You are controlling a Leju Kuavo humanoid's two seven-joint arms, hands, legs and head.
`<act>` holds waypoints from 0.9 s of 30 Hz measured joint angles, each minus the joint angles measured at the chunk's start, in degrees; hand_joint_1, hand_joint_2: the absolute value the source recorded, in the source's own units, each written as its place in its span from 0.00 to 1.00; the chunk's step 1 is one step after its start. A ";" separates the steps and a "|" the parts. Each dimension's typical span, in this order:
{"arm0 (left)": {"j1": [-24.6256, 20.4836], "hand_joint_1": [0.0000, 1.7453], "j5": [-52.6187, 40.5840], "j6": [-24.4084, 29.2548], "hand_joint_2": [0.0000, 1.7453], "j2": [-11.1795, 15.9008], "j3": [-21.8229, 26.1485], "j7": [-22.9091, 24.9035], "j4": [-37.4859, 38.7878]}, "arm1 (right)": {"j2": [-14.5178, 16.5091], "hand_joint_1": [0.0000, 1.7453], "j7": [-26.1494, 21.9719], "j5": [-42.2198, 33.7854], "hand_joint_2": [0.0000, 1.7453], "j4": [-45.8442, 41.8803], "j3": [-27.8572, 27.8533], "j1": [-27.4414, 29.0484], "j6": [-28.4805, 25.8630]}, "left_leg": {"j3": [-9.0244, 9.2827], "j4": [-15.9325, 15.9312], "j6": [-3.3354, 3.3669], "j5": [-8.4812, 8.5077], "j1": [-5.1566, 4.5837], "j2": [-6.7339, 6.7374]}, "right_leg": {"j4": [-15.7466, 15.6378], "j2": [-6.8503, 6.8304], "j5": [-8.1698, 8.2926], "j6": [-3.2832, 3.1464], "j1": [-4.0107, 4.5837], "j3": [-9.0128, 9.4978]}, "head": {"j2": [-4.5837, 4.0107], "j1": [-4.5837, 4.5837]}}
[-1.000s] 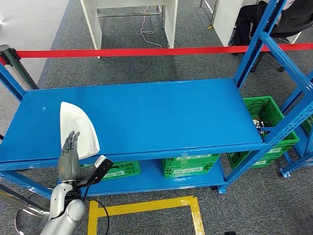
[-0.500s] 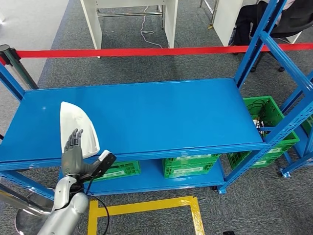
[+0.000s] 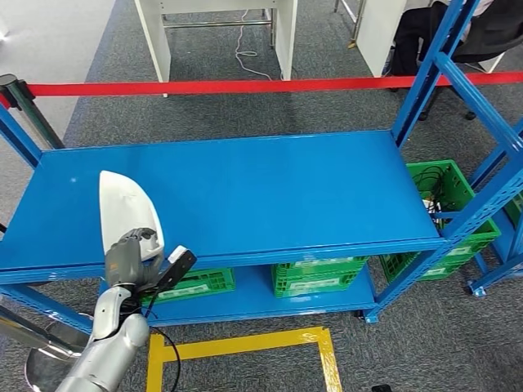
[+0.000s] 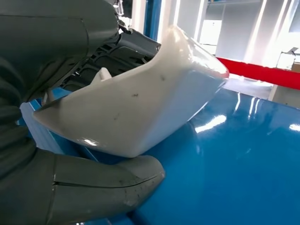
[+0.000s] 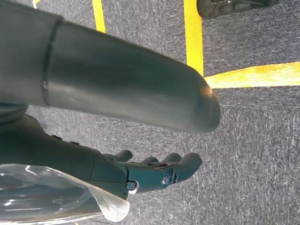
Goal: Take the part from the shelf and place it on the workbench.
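Now the white part [image 3: 127,208], lying at the near left edge of the blue shelf [image 3: 259,188], is gripped by the left hand [image 3: 127,260] so it can be lifted, while the right hand [image 5: 155,171] hangs open over the floor.

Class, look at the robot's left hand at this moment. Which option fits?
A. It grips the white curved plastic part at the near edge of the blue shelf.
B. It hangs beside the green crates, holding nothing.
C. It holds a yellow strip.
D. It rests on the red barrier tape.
A: the left hand is closed around the near end of the white curved plastic part on the blue metal shelf, thumb under it and fingers over it in the left wrist view.
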 joint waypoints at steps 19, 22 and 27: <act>2.44 1.00 1.88 2.69 1.00 0.79 -0.38 -6.02 -3.43 | 0.03 0.00 -0.36 0.79 0.00 0.02 -0.88 0.03 -0.02 | -0.04 0.00 0.00 0.01 0.00 0.00 | 0.06 -0.01 0.00 0.00 0.00 -0.02 | 0.00 0.00; 4.22 1.00 2.60 2.87 1.00 0.90 -0.60 -6.97 -6.37 | 0.06 0.00 -0.48 0.84 0.00 0.02 -1.33 0.04 -0.04 | -0.05 0.00 0.00 0.01 0.00 0.00 | 0.06 -0.01 0.00 0.00 0.00 -0.07 | 0.00 0.00; 6.69 1.00 4.92 3.64 1.00 0.94 -0.98 -9.50 -10.63 | 0.20 0.00 -0.50 0.79 0.00 0.02 -1.71 0.05 -0.17 | -0.15 0.00 -0.01 0.00 0.00 0.00 | 0.06 0.00 0.00 0.00 0.00 -0.09 | 0.00 0.00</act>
